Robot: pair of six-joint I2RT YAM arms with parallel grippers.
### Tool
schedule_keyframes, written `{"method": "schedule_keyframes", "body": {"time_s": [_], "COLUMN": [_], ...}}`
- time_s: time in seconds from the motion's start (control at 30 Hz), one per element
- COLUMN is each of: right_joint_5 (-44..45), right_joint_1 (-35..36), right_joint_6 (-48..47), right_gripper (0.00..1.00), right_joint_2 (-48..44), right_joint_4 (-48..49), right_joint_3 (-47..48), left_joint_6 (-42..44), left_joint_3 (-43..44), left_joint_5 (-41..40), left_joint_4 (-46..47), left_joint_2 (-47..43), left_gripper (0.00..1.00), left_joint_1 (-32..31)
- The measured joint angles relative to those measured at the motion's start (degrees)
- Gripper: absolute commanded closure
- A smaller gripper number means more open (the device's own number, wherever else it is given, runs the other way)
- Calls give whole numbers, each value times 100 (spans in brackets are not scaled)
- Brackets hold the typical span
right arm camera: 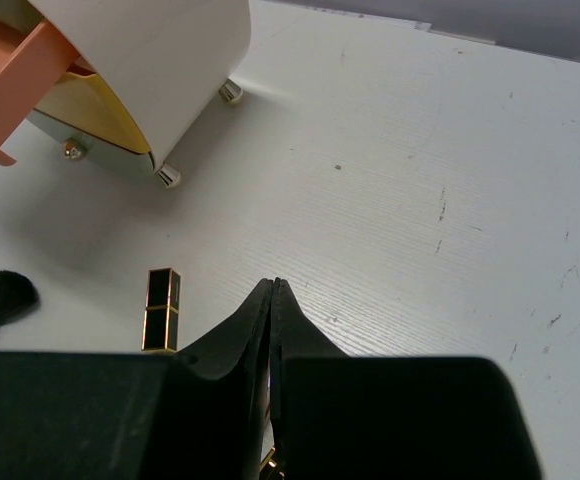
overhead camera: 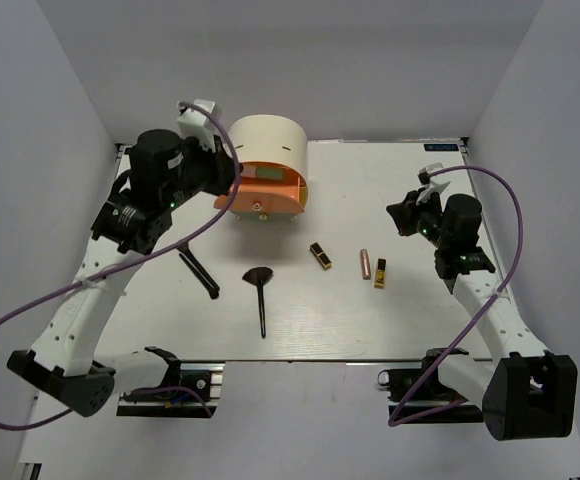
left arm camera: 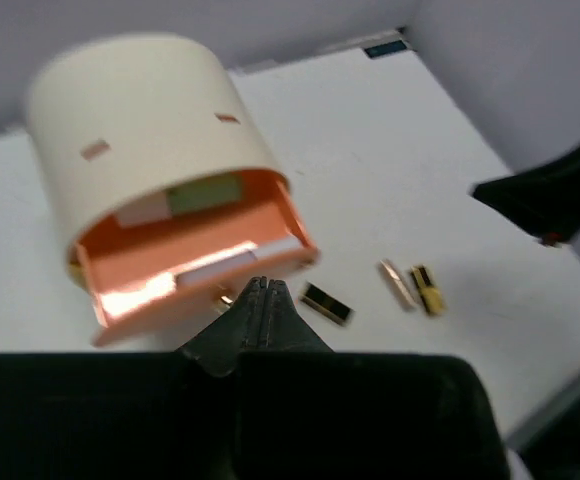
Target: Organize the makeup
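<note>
The round cream box [overhead camera: 267, 150] has its orange drawer [overhead camera: 260, 186] pulled open. Inside lie the mint-green white-capped tube [left arm camera: 202, 193] and a white item [left arm camera: 232, 264], perhaps the small white bottle. My left gripper [overhead camera: 233, 187] is shut and empty, its tips [left arm camera: 260, 286] in the air, above and short of the drawer. On the table lie a black-and-gold lipstick [overhead camera: 320, 256], the rose-gold tube [overhead camera: 365, 263], a second lipstick [overhead camera: 380, 273], the black fan brush [overhead camera: 260, 296] and the thin black stick brush [overhead camera: 199, 272]. My right gripper [overhead camera: 403, 215] is shut and empty, above the table right of the lipsticks [right arm camera: 161, 309].
A grey-green drawer [right arm camera: 82, 122] shows under the orange one, and the box stands on small metal feet [right arm camera: 169, 177]. White walls close in the table on the left, back and right. The right arm [left arm camera: 560, 195] shows dark at the edge of the left wrist view.
</note>
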Motion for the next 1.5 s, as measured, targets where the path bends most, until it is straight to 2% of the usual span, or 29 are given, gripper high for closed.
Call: {"method": "schedule_keyframes", "body": {"time_s": [0.1, 0.23, 0.37, 0.53, 0.8, 1.0, 1.13, 1.5], "right_joint_5": [-11, -42, -66, -66, -66, -68, -66, -63], "right_joint_1": [2, 2, 2, 2, 2, 2, 2, -11], "right_joint_6": [0, -2, -4, -33, -85, -98, -103, -103], "right_gripper": [95, 95, 96, 96, 95, 95, 96, 96], "right_joint_2": [44, 83, 83, 83, 83, 118, 144, 146], "right_joint_4": [4, 4, 2, 2, 0, 0, 0, 0], "right_joint_3": [0, 0, 0, 0, 0, 0, 0, 0], "left_joint_6": [-754, -1119, -1309, -1545, -2173, -2520, -2640, -2787], "left_joint_3": [-516, -1180, -1543, -1604, -2234, -2640, -2955, -2949], "left_joint_5": [531, 1060, 1054, 588, -623, -1215, -1397, -1436], "left_joint_4": [-286, -608, -1128, -1281, -726, 181, 699, 1808], "left_joint_2": [-361, -422, -203, 267, 238, 214, 214, 518], "left_gripper": [100, 100, 100, 100, 100, 100, 100, 100], "left_joint_1": [0, 0, -7, -7, -15, -44, -46, -55]}}
